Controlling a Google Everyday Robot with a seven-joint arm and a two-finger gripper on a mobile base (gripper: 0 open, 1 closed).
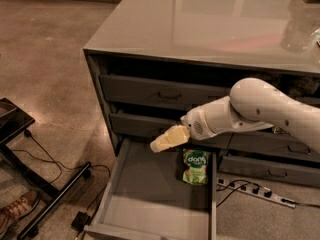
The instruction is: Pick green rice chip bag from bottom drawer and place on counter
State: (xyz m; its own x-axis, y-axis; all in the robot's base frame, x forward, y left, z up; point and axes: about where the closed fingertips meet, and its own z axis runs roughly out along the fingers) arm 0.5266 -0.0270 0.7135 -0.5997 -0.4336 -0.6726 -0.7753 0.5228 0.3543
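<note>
**Q:** Fig. key, item 1: where's the gripper?

**A:** The gripper [169,138] is pale yellow, at the tip of the white arm [260,106], which reaches in from the view's R side. It hangs over the rear of the bottom drawer [145,194], just in front of the middle drawer [135,124], and points down-left.

**Q:** How wide is it open? Holding anything?

**A:** Can't tell the width; at this angle it reads as one pale wedge. Nothing is seen in its grasp, and it's apart from the bag.

**Q:** Bag posn?

**A:** The green rice chip bag [195,166] lies flat on the drawer floor at the rear R corner, close to the R wall, logo side up. It sits just below and R of the gripper, not touching it.

**Q:** Drawer state?

**A:** It's pulled well out, w/ a plain grey interior. The top drawer [150,91] and the middle one above it are pushed in.

**Q:** Counter?

**A:** The counter [200,19] is the cabinet's glossy grey top, w/ pale reflections across it. There's a blurred object at its far R edge, which I can't ID.

**Q:** Surroundings?

**A:** A power strip [255,191] w/ cable lies on the floor [45,59] R of the drawer. A black metal stand [50,199] and loose cables are at L, and a brown shoe [17,211] is at the bottom-L corner.
</note>
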